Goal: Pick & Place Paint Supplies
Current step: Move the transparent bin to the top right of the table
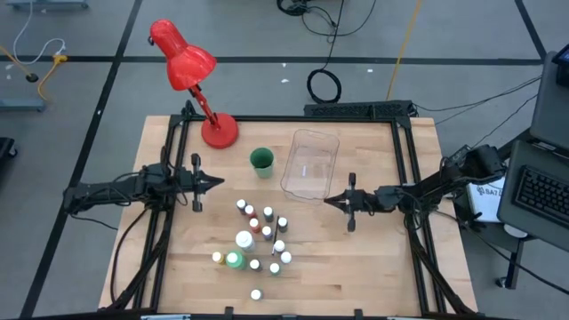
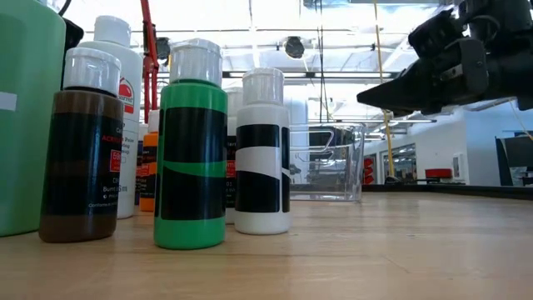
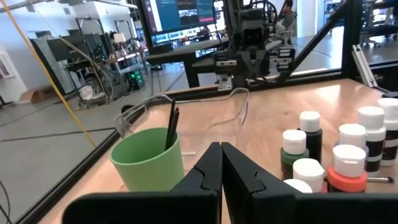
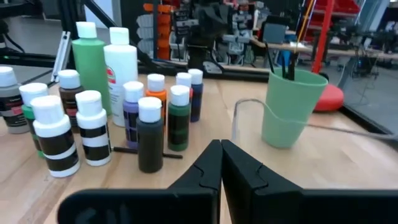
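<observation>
A cluster of small white-capped paint bottles (image 1: pixel 264 233) stands upright on the table's near middle, with a bigger white bottle (image 1: pixel 244 240) and a bigger green bottle (image 1: pixel 234 260) among them. Dark brushes (image 3: pixel 171 126) stand in the green cup (image 1: pixel 261 161), and one brush (image 4: pixel 147 152) lies flat among the bottles. My left gripper (image 1: pixel 216 183) hovers shut to the left of the cluster, touching nothing. My right gripper (image 1: pixel 327 202) hovers shut to its right, near the clear tray (image 1: pixel 311 164), also touching nothing.
A red desk lamp (image 1: pixel 191 80) stands at the table's far left, its base beside the green cup. The clear tray lies right of the cup at the far middle. A black frame (image 1: pixel 404 169) runs along the table's edges. Bare wood lies on the near right.
</observation>
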